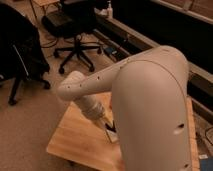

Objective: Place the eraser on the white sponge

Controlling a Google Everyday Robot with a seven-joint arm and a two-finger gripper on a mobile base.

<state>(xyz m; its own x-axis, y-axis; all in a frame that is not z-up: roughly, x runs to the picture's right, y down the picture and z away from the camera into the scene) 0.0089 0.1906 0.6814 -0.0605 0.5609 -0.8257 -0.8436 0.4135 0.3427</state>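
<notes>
My gripper [106, 123] is closed, apparently pinching the dark eraser [112, 128], low over the counter [75, 142] so it lands on the sponge [110, 136].

You are looking at a light wooden table [75, 142] that is standing on tan carpet [30, 115]. Beyond it, a black office chair [75, 25] is resting on its star base, well apart from the table. A second dark chair [20, 55] is sitting at the left edge. A long dark bench [145, 45] is running diagonally behind them, and a small white bottle [109, 9] is standing near its far end.
</notes>
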